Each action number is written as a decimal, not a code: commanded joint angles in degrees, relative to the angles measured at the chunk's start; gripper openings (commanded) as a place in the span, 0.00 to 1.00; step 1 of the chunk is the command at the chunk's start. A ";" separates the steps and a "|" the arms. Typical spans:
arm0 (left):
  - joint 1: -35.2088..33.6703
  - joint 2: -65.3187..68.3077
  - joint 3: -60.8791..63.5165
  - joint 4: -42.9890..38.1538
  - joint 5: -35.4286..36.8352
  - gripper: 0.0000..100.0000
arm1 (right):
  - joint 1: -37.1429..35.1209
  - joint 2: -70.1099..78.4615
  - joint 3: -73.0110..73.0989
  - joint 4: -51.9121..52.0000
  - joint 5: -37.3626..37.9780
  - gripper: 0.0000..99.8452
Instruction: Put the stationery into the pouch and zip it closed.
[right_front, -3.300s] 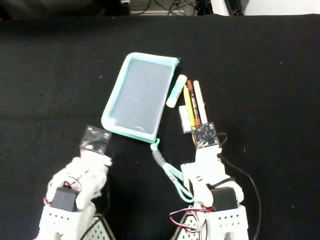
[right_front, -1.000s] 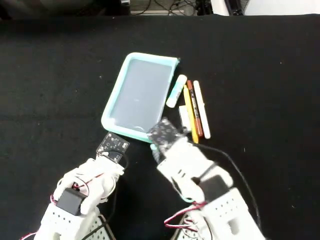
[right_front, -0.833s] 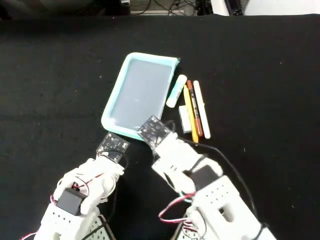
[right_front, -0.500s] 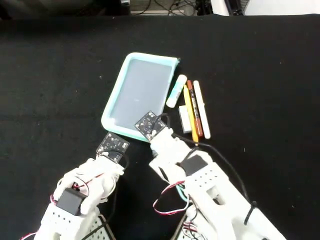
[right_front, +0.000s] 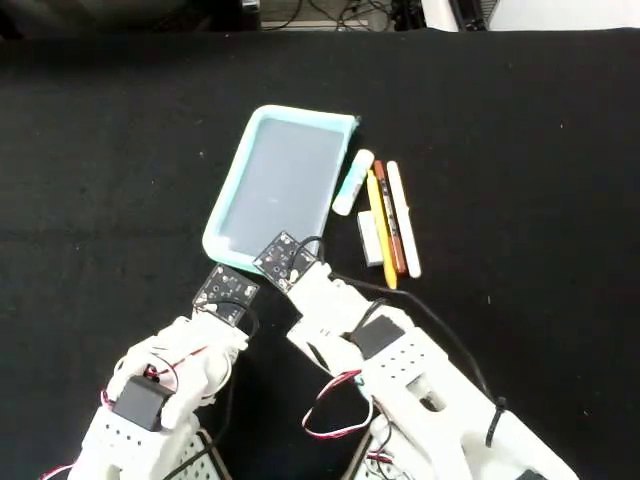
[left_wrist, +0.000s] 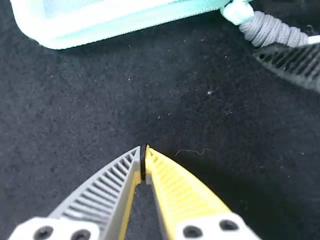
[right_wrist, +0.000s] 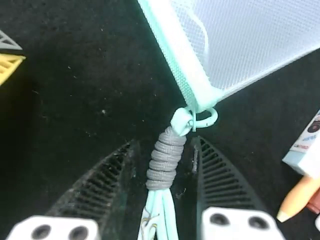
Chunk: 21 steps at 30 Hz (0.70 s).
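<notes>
Right wrist view: pouch (right_wrist: 250, 45) cut by frame edge, one corner in frame. Cord (right_wrist: 165, 155) tails run out of frame between right gripper (right_wrist: 164, 144) fingers (right_wrist: 220, 185). Pale block (right_wrist: 306, 145) and pen tip (right_wrist: 296, 202) clipped at edge; block's kind unclear. Left gripper (left_wrist: 144, 150) fingers (right_wrist: 10, 66) clipped too. Left wrist view: pouch rim and cord cut by edge. High view: right arm (right_front: 340, 310) covers pouch's near corner and cord; zip state too fine to tell.
</notes>
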 joint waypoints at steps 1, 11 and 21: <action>0.75 -0.53 0.92 0.18 -0.26 0.03 | -0.70 0.31 -0.66 -0.53 -0.53 0.18; 0.75 -0.53 0.92 0.18 -0.26 0.03 | 1.58 19.03 -12.62 4.48 -2.90 0.18; 1.10 -0.53 0.92 0.18 -0.26 0.03 | 1.76 33.45 -23.60 10.99 -3.34 0.06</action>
